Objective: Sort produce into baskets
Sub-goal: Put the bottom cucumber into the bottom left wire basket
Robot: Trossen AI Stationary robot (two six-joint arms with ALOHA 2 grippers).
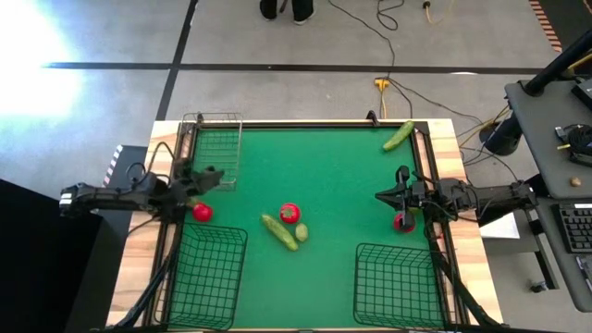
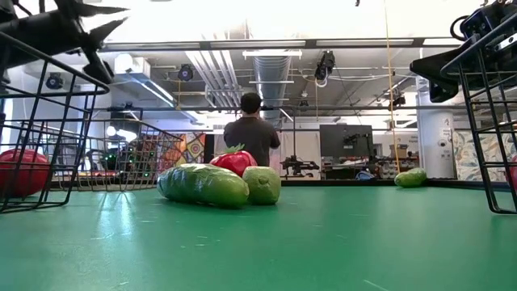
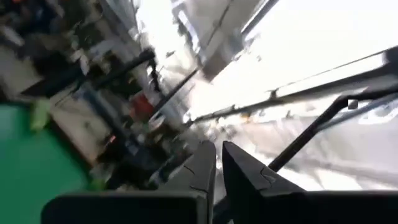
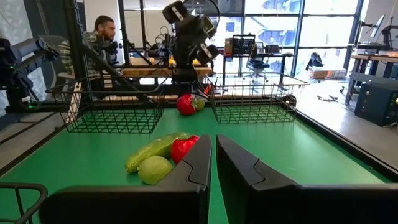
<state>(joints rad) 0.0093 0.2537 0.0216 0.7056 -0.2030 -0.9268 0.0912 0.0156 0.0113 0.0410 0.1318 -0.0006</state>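
A green cucumber [image 1: 279, 231], a red tomato [image 1: 289, 213] and a pale round fruit [image 1: 302, 232] lie together mid-table; they also show in the right wrist view [image 4: 158, 155]. Another red piece [image 1: 202, 212] lies on the table by my left arm, and one more [image 1: 404, 222] lies under my right arm. A second cucumber [image 1: 399, 136] lies at the far right corner. My left gripper [image 1: 213, 176] is shut and empty, raised beside the narrow basket [image 1: 217, 148]. My right gripper [image 1: 381, 196] is shut and empty near the right edge, pointing toward the table's left.
Two larger wire baskets stand at the near left [image 1: 205, 276] and the near right [image 1: 398, 285]. Black metal rails run along the table's sides. A person [image 2: 250, 133] stands in the room beyond the far edge.
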